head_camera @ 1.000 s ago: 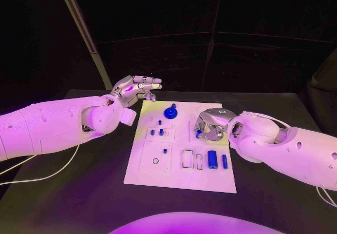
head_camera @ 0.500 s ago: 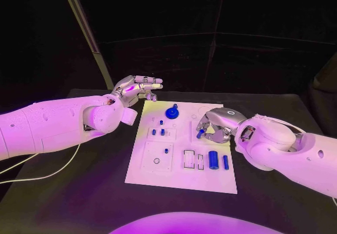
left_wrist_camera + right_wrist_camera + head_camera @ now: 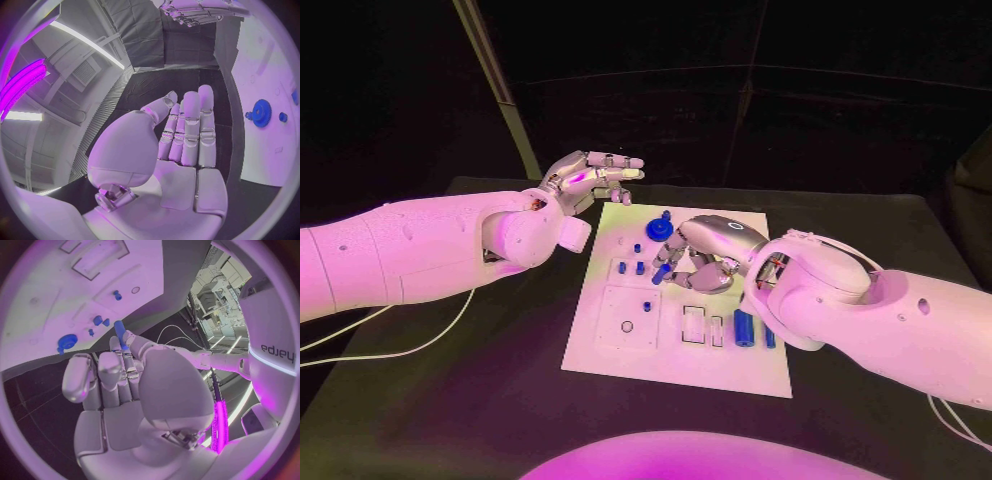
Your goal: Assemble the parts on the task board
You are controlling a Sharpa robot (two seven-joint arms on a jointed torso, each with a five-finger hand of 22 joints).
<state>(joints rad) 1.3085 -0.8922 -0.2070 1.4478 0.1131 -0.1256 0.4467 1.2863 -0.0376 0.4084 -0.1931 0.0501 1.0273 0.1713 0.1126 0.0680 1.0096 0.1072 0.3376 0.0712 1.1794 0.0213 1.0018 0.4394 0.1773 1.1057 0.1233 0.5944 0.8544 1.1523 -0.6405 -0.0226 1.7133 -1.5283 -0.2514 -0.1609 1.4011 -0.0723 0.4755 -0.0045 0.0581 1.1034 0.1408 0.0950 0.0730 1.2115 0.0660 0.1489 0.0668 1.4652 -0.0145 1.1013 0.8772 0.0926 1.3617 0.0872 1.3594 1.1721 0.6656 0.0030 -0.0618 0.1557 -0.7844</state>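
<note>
Your right hand (image 3: pixel 701 262) has swung across the task board (image 3: pixel 626 355) over the last second, from the board's 3 o'clock edge toward its centre, carrying a blue peg (image 3: pixel 661 273) with it. The right wrist view shows that peg (image 3: pixel 120 333) pinched between thumb and fingertips, the other fingers curled in toward the palm. It now hangs just beside the pair of short blue studs (image 3: pixel 630 267) near the middle of the board, so you look to be lining up an insertion there; which hole is meant I cannot tell.

Your left hand (image 3: pixel 589 178) has stayed at the board's 11 o'clock corner, raised off it, holding nothing, fingers side by side and slightly curled.

The blue gear (image 3: pixel 659 229) stands at 12 o'clock from the peg, close by; keep your knuckles off it as you lower. Two loose blue cylinders (image 3: pixel 741 326) lie at 5 o'clock, under your forearm. Open board lies toward 7 o'clock, around the round hole.
</note>
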